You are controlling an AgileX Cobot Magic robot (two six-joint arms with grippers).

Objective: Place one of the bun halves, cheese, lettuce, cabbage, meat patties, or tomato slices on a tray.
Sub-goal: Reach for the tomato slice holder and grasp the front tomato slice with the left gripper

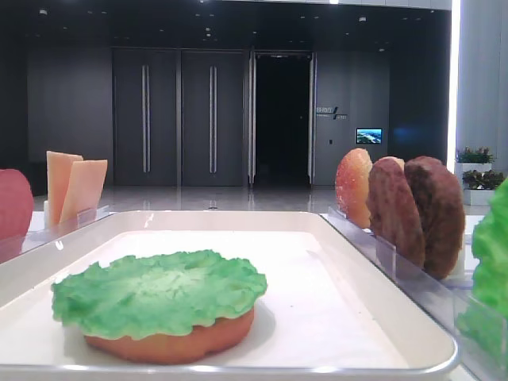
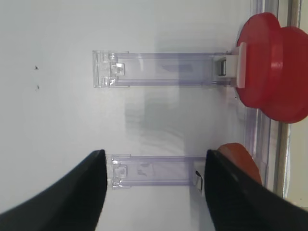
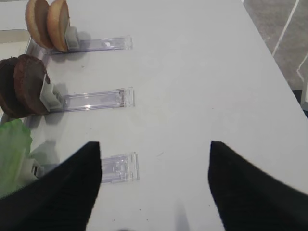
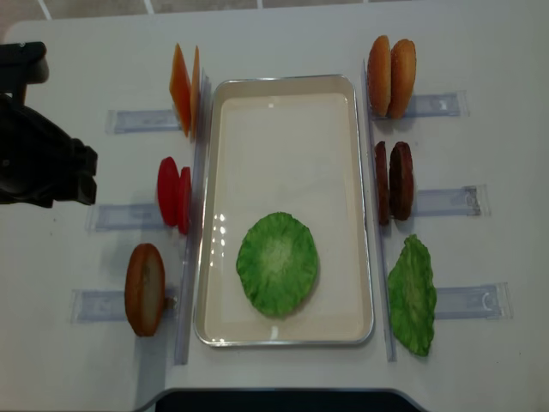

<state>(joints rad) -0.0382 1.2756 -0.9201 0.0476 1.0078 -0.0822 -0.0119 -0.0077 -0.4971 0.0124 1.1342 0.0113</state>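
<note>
- The white table point(image 4: 283, 39) holds everything.
- The big white tray point(image 4: 283, 99) lies in the middle. Its far part is bare.
- At the near end of the tray, a green lettuce point(image 4: 277, 263) leaf lies on an orange bun half point(image 1: 171, 340).
- A second lettuce leaf point(image 4: 413, 293) stands on the right, near side.
- Two brown meat patties point(image 4: 393, 181) stand on edge just right of the tray, in a clear rack point(image 4: 442, 201).
- Two more bun halves point(image 4: 391, 75) stand on the far right. One bun point(image 4: 144, 288) stands on the near left.
- Two red tomato slices point(image 4: 174, 193) stand on the left, between the cheese point(image 4: 184, 88) and that bun.
- The left gripper point(image 2: 154, 192) hangs over the table left of the tomato rack. Its jaws are wide apart and hold nothing.
- The right gripper point(image 3: 154, 185) is also wide apart and empty, beside the racks on the right.
- I think a tomato slice is light, stiff and smooth, so it may slip. Pinching its two flat faces near the top edge looks best.
</note>
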